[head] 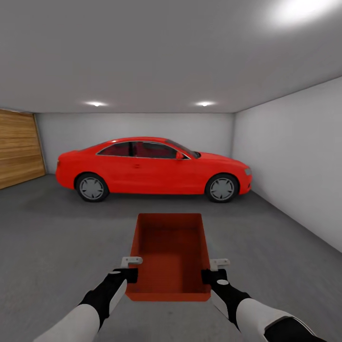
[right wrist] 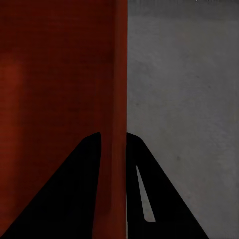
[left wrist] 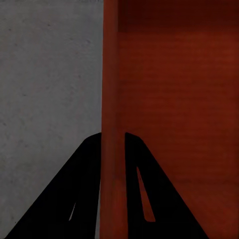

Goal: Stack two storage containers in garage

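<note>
Both arms extended forward, left end effector (head: 127, 269), right end effector (head: 214, 270), each clamped closed

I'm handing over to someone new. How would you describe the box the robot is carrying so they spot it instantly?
In the garage, look in front of the red car, over the grey concrete floor. There an orange-red, open-topped storage container hangs between the two arms, left tool and right tool each pinching a side wall. It is the only box here, empty inside.
</note>
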Controlling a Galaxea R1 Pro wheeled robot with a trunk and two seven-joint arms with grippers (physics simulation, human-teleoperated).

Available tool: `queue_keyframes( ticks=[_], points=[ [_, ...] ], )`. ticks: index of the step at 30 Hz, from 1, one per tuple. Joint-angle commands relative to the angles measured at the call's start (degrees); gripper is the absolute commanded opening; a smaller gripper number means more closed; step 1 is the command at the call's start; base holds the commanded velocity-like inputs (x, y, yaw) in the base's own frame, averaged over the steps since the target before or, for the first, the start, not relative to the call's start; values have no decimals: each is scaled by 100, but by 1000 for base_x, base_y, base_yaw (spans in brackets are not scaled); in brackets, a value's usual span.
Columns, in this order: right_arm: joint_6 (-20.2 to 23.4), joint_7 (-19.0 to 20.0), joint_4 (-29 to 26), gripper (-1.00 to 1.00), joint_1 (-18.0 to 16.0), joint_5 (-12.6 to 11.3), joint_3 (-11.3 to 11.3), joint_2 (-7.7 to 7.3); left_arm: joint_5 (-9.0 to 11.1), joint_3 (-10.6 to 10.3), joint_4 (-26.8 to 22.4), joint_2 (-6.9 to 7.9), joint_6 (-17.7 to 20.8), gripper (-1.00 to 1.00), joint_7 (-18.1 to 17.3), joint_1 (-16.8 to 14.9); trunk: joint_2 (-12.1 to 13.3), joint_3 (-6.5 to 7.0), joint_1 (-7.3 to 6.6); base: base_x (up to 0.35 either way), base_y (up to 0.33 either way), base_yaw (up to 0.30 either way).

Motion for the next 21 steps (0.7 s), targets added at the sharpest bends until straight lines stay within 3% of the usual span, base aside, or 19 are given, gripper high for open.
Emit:
queue_keyframes(
  ticks=[1,21],
  points=[
    [-11,11,-19,-100,-1,-9,-79,1,70,336,-9,224,34,-100,71,-2,-2,0,5,322,0,0],
    [-18,11,-19,-100,-1,-9,-79,-1,70,336,-12,223,34,-100,73,-2,-2,0,5,322,0,0]
  ],
)
